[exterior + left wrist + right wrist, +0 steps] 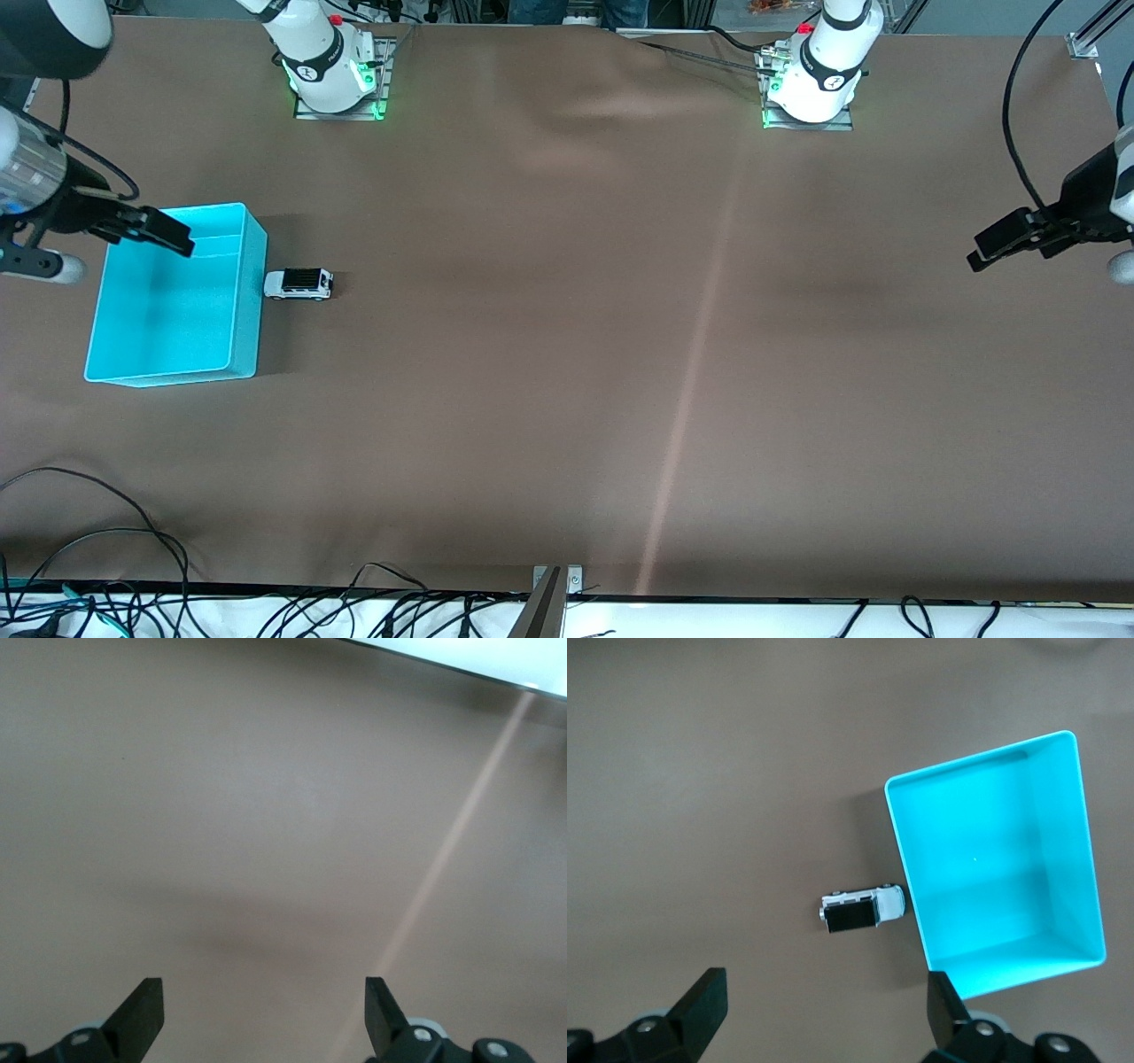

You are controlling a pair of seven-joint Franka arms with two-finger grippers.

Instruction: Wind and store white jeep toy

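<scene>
Tangle of black cables [133, 602] along the front edge, off the brown surface [567, 354]; pale streak [691, 381] running across the cloth toward the front camera. One cyan bin [173, 297] at the right arm's end of the surface, open-topped, nothing inside. One white jeep toy [299, 283] on its wheels right beside the bin wall on the side toward the left arm's end, just beside it or touching, cannot tell which; black roof up, nothing lying on or against it apart from the bin. Two arm bases along the top edge, green lights at each mount. Right gripper [146, 229] up in the air over the bin's corner nearest the bases, fingers spread apart, nothing between them; wrist angled down, right wrist view looking down on jeep [862, 910] and bin [997, 859] between the black fingertips [704, 1001]. Left gripper [1010, 241] up over bare surface at the left arm's end, well apart from jeep and bin, fingers spread wide and empty [264, 1014]; waiting.
</scene>
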